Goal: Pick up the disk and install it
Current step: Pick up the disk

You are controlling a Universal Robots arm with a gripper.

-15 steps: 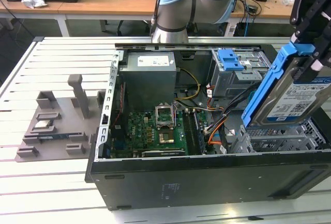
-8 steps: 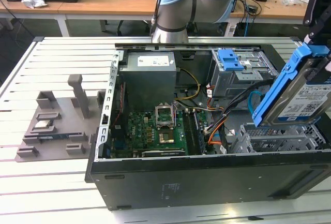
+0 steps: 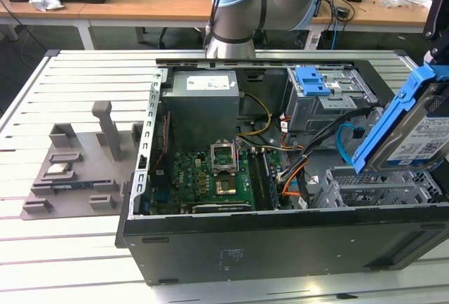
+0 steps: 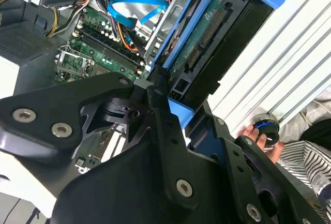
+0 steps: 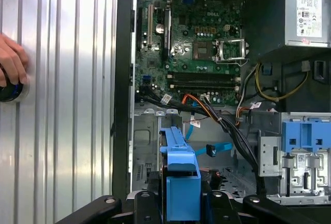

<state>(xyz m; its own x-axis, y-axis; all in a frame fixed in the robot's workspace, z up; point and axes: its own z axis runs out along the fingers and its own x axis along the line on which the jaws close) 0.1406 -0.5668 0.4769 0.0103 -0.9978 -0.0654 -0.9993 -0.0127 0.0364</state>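
Observation:
The disk [image 3: 419,130], silver with a white barcode label and a blue bracket around its edges, hangs tilted above the open computer case [image 3: 280,248] at the exterior view's right. My gripper [image 3: 436,55] is shut on its upper end. In the second wrist view the black fingers [image 4: 155,105] clamp the blue bracket, and the disk [image 4: 217,43] points down towards the case. The first wrist view shows the bracket [image 5: 181,177] edge-on between the fingers of my gripper [image 5: 182,206], above the metal drive bay [image 5: 150,151].
Inside the case lie the green motherboard [image 3: 210,177], the grey power supply [image 3: 203,97], a blue-topped drive cage [image 3: 323,86] and loose cables [image 3: 295,163]. A grey fixture [image 3: 77,170] sits on the slatted table at the exterior view's left. A person's hand [image 5: 10,66] rests on a black knob.

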